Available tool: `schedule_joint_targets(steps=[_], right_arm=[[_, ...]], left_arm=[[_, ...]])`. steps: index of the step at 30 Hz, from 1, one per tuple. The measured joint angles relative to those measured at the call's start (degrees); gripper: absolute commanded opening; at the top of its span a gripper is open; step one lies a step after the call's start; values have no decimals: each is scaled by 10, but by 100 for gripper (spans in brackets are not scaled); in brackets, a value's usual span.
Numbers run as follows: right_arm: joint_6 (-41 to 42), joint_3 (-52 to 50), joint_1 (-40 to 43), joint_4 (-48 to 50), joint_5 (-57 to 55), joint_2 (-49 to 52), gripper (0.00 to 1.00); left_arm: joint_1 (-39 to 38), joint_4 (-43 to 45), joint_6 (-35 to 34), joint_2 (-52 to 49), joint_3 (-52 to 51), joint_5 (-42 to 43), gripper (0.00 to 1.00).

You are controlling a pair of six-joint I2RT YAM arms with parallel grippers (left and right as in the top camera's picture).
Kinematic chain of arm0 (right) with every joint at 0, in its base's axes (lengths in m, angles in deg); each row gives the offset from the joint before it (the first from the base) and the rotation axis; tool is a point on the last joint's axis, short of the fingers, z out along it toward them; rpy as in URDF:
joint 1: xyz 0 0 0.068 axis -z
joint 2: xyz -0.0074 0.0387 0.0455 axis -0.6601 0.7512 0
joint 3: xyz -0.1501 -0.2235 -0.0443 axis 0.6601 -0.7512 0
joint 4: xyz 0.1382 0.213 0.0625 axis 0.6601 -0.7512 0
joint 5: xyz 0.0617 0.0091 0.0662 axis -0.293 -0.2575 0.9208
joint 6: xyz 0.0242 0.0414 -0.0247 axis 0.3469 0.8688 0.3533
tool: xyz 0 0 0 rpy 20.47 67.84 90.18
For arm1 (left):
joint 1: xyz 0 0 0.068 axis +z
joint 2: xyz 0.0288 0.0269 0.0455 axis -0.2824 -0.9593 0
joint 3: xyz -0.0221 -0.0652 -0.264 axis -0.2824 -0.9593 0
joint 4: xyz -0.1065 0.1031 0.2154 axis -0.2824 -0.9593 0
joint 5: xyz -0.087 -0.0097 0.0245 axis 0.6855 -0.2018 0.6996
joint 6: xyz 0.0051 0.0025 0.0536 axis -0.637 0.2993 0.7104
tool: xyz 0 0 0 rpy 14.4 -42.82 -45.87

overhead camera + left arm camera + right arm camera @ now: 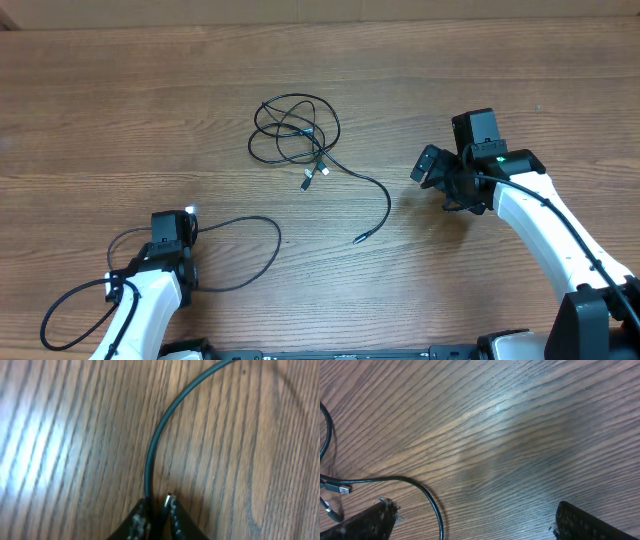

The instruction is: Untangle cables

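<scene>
On the table (pixel 120 100), the right hand (pixel 475 519) is held wide open to the right of the tangle of cables (pixel 295 130). Well below-left of that tangle, the left hand (pixel 156 506) is pinched narrowly on a loose cable (pixel 150 460) (only at the very tip). The thin cord could be lost if it is tugged sideways.

Overhead, the light is even and the picture sharp, with faint shadows. In the left wrist view the table (pixel 60 435) shows pale glare at left and the cable (pixel 150 460) is soft-edged. The right wrist view has a sheen at upper centre and blurred, dark lower corners.
</scene>
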Motion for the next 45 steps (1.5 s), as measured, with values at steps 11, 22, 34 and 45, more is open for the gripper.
schedule_joint_targets(steps=[11, 22, 34, 45], right_arm=[[0, 0, 0, 0, 0, 0, 100], [0, 0, 0, 0, 0, 0, 100], [0, 0, 0, 0, 0, 0, 100], [0, 0, 0, 0, 0, 0, 100]], left_arm=[[0, -93, 86, -2, 151, -98, 10], [44, -32, 99, -2, 165, -193, 10], [185, 14, 100, -2, 165, -197, 42], [250, 19, 148, -2, 165, -50, 80]])
